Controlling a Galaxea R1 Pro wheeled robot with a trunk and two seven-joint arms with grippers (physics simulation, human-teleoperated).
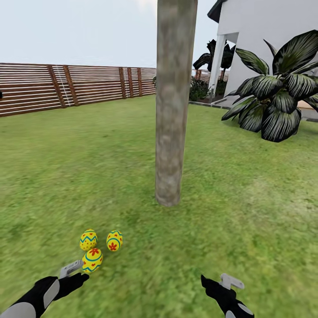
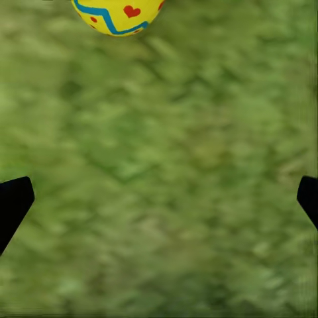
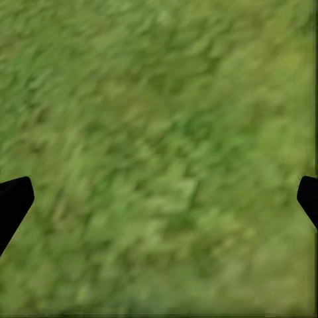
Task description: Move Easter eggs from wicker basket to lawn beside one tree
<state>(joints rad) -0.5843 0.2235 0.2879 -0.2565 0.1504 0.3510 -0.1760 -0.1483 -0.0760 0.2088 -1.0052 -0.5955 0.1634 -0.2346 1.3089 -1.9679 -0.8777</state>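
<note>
Three eggs on the lawn near the tree.

The eggs lie in a tight cluster on the grass, in front of the trunk and to its left: one beside another, the third nearest the robot. The left gripper hangs just beside that third egg, fingers spread wide over bare grass, holding nothing. The right gripper, well apart from the eggs, also has its fingers spread and empty.

Slatted wooden fence, white house, broad-leaved shrub (striped leaves).
</note>
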